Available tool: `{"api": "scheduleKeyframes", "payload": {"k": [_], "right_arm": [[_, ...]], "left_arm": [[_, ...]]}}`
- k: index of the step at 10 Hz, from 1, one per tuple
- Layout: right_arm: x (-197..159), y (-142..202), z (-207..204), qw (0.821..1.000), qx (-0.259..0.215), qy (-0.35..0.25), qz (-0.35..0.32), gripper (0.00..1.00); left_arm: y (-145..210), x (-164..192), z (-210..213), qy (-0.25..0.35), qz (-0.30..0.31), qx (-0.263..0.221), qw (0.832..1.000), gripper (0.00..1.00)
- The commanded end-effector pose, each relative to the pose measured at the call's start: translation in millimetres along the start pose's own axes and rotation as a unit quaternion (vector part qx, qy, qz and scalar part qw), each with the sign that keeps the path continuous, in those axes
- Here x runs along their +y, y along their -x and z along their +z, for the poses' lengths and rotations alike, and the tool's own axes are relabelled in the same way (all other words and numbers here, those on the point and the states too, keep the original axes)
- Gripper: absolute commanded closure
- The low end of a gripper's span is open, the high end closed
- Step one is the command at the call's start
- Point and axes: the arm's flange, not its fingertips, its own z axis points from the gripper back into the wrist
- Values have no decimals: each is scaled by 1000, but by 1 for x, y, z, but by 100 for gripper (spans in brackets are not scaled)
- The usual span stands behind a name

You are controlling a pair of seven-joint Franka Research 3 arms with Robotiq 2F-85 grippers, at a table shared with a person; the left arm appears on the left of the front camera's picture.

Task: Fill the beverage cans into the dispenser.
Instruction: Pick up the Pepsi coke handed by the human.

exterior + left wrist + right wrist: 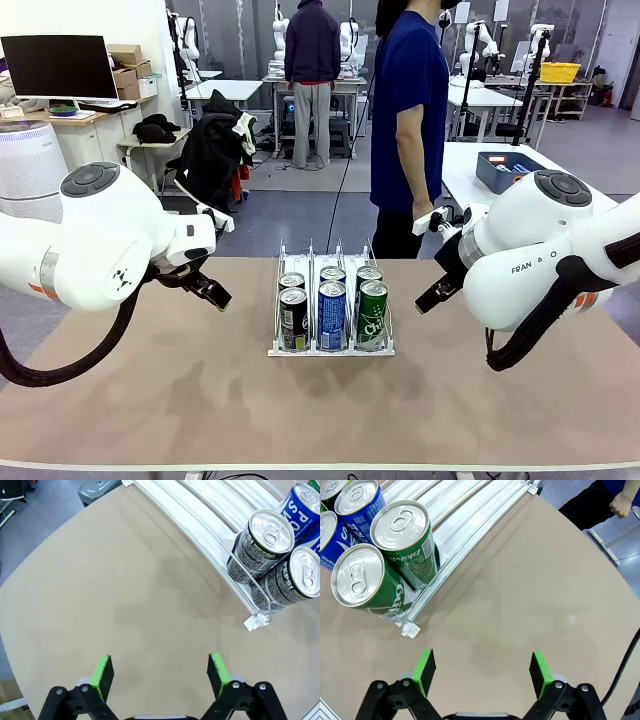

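While 6 beverage cans [332,315] stand 2 deep in the 3 lanes of the dispenser [330,351] on the table [150,400], the left gripper [160,669] and right gripper [482,666] hover either side, both released and empty.

Dispenser [330,351] sits at the middle of the table: clear rack on a white base, thin upright dividers, three lanes running near to far. I count six cans, two per lane, all upright with silver tops up, each pair touching front to back and crowded at the near end.

Left lane: near black can [293,320], far black can [291,281].
Middle lane: near blue can [332,316], far blue can [333,274], both with white lettering.
Right lane: near green can [373,315], far green can [369,274].
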Motion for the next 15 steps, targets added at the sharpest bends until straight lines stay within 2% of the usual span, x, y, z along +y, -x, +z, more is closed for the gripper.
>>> {"api": "scheduleKeyframes", "payload": {"k": [1, 7, 9, 10, 13, 15], "right_arm": [[0, 0, 0, 1000, 0, 0, 0, 0], [0, 0, 0, 1000, 0, 0, 0, 0], [-9, -1, 12, 1000, 7, -21, 1, 0], [-19, -6, 19, 999, 18, -35, -11, 0], [-49, -26, 47, 997, 33, -71, 1, 0], [-60, -39, 74, 990, 51, -130, 21, 0]], "left_arm": [[0, 0, 0, 0, 0, 0, 1000, 0], [0, 0, 0, 0, 0, 0, 1000, 0], [-11, 5, 20, 96, -23, 7, 995, 0], [-16, 17, 27, 119, -41, 15, 992, 0], [-28, 37, 63, 167, -86, 7, 982, 0], [-33, 48, 87, 178, -113, 8, 978, 0]]}}
